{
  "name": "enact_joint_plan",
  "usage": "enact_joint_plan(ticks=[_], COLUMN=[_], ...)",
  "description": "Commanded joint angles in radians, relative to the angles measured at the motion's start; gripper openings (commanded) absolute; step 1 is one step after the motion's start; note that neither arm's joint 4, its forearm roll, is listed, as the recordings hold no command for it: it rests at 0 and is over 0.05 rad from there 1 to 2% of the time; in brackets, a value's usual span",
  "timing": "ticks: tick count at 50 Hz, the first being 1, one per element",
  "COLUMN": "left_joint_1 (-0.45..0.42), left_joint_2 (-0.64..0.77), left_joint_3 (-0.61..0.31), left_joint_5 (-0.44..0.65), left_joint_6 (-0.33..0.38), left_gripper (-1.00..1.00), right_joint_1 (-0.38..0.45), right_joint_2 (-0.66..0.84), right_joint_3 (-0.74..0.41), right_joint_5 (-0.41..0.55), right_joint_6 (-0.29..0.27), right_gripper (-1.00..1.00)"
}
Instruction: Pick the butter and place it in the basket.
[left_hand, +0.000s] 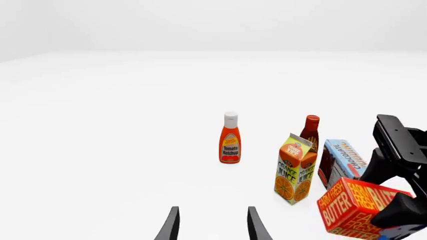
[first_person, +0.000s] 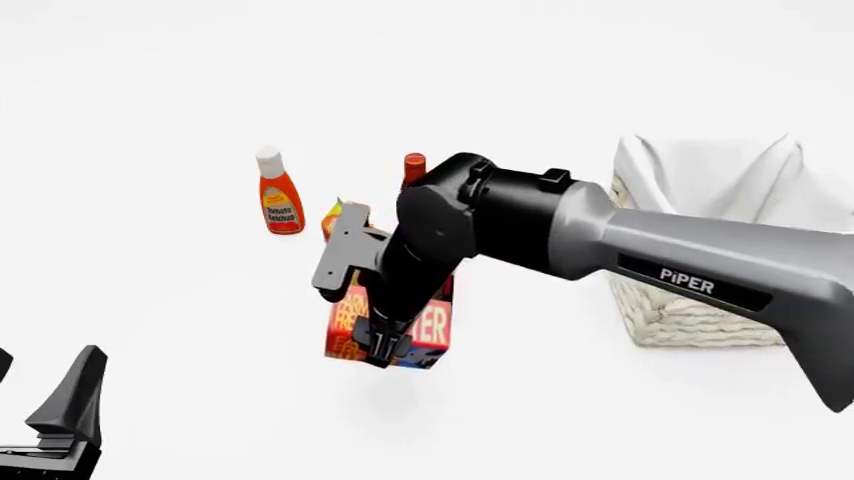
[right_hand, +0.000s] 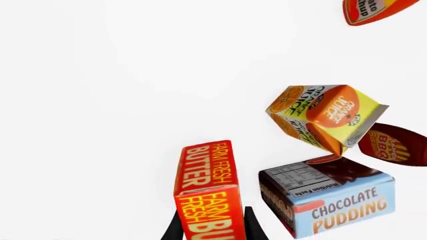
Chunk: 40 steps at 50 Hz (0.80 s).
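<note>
Left gripper (first_person: 60, 420) parted, holding nothing, low at near left. Butter (first_person: 394, 330) clamped in right gripper (first_person: 384, 345), lifted off counter (first_person: 160, 330), just near of juice (left_hand: 295, 170) and pudding (right_hand: 333, 200). Basket (first_person: 694, 310) far right.

"FARM FRESH BUTTER" is read on the butter (right_hand: 208, 186), "CHOCOLATE PUDDING" and "Nutrition Facts" on the pudding box (right_hand: 337, 200), "ORANGE JUICE" on the juice carton (right_hand: 325, 116), "Tomato Ketchup" on the ketchup bottle (left_hand: 230, 141), "BBQ" on the dark bottle (right_hand: 393, 145), and "PiPER" on the right arm (first_person: 694, 270).
</note>
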Motion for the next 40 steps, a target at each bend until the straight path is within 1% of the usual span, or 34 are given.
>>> enact_joint_plan(ticks=[1, 6, 10, 18, 20, 26, 28, 40], left_joint_1=[0.000, 0.000, 0.000, 0.000, 0.000, 0.000, 0.000, 0.000], left_joint_2=[0.000, 0.000, 0.000, 0.000, 0.000, 0.000, 0.000, 0.000], left_joint_3=[0.000, 0.000, 0.000, 0.000, 0.000, 0.000, 0.000, 0.000], left_joint_5=[0.000, 0.000, 0.000, 0.000, 0.000, 0.000, 0.000, 0.000], left_joint_6=[0.000, 0.000, 0.000, 0.000, 0.000, 0.000, 0.000, 0.000], left_gripper=[1.00, 1.00, 1.00, 1.00, 1.00, 1.00, 1.00, 1.00], right_joint_1=[-0.007, -0.013, -0.012, -0.044, -0.036, -0.035, -0.034, -0.041], right_joint_2=[-0.037, -0.044, -0.044, -0.055, -0.059, -0.069, -0.070, -0.086], right_joint_3=[0.000, 0.003, -0.005, -0.015, -0.024, -0.024, -0.033, -0.030], right_joint_5=[-0.004, -0.006, -0.003, -0.012, -0.007, -0.006, -0.002, -0.006], right_joint_6=[0.022, 0.023, 0.034, 0.040, 0.055, 0.074, 0.093, 0.109], right_gripper=[-1.00, -1.00, -1.00, -1.00, -1.00, -1.00, -1.00, -1.00])
